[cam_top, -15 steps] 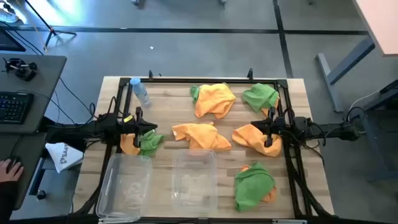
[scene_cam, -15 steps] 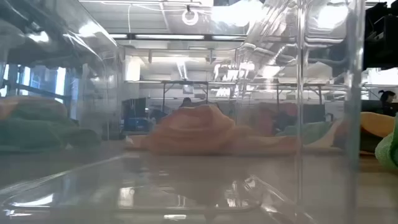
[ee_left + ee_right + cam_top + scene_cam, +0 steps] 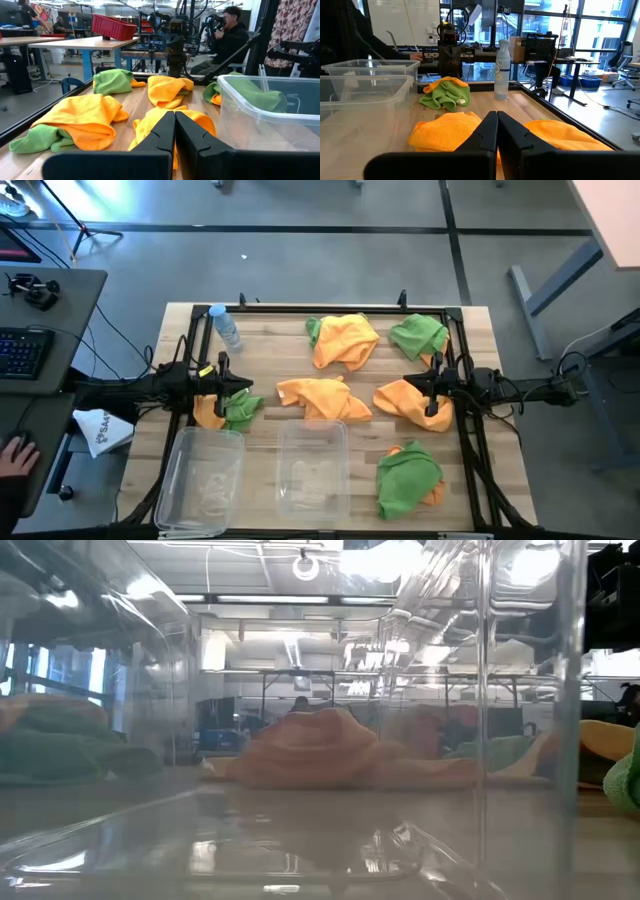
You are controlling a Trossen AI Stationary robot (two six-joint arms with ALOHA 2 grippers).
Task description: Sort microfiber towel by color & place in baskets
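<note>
Microfiber towels lie scattered over the wooden counter (image 3: 260, 370), none yet in either basket. Landmark: the centre orange towel (image 3: 322, 397). Beyond it, toward the counter's far edge, an orange towel (image 3: 345, 340) w/ a bit of green under its left corner; far right of that, a green towel (image 3: 418, 335). Just right of the landmark, another orange towel (image 3: 405, 402). Near-right of it, a green towel (image 3: 408, 478) over an orange one. Left of it, a green-and-orange pair (image 3: 228, 410).

The two clear baskets sit on the near side of the landmark, both holding no towels: right basket (image 3: 312, 470) directly below it, left basket (image 3: 200, 480) beside that one.

Left hand (image 3: 232, 388) sits at the green-and-orange pair, left of the landmark; left wrist view shows its fingers (image 3: 197, 136) pressed together, nothing between them. Right hand (image 3: 425, 387) sits at the orange towel right of the landmark; fingers (image 3: 517, 134) likewise closed, holding nothing.

Judgement: sorting is at the start, approx. the first pick. Next move calls for each hand to spread its fingers, drop onto one towel only — tricky at the left, where green and orange overlap — then carry it to a basket.

Also seen: a water bottle (image 3: 225, 326) far-left of the landmark; a person's hand (image 3: 15, 452) off the counter's left side.
</note>
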